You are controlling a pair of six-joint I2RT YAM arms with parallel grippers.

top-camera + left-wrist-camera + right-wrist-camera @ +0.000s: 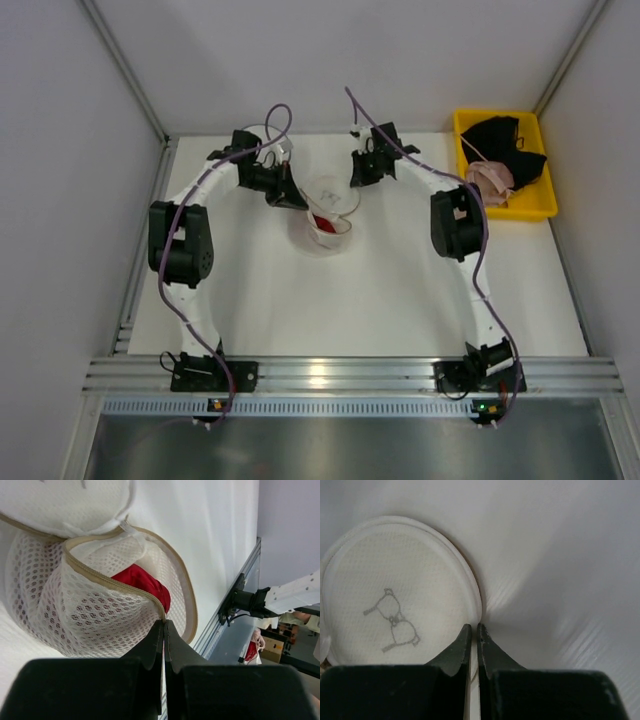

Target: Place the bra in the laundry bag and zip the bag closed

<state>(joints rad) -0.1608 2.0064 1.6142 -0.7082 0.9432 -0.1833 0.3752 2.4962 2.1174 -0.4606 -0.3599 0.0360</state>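
I see the left gripper (164, 625) pinching the zip edge of the laundry bag (75, 610); the bra (142, 582) sits inside, mostly hidden by mesh. On the right gripper (474, 630) jaws are pressed together at the flap's rim; grip unconfirmed

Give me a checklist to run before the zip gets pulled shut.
1. Bra inside the laundry bag: ok, red shows behind the mesh.
2. Left gripper holding the bag's rim: ok, shut on it.
3. Right gripper on the zip pull: cannot tell. It is shut at the lid's edge, and no pull is visible.
4. Straps clear of the zip: cannot tell.
5. Bag zipped: not ok, the mouth gapes.
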